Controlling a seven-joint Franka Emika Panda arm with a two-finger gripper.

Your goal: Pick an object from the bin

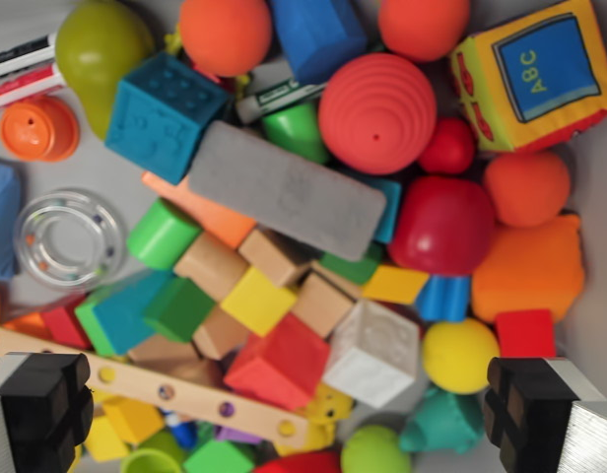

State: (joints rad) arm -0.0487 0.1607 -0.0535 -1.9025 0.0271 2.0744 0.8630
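Black fingertips [42, 394] framing bottom corners, spread wide, pinching nothing; gripper [289, 409] hovering over heaped bin. White cube [374, 352] sitting almost between them, beside red block [279, 363] and yellow ball [459, 355]. Step: choosing target, nothing grasped yet. Next move probably needing straight descent, jaws clearing wooden strip [156, 389].

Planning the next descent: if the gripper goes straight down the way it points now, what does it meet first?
Probably the red block or the white cube, which lie between the fingers of the open gripper. Depth is unclear, so which sits higher cannot be told.
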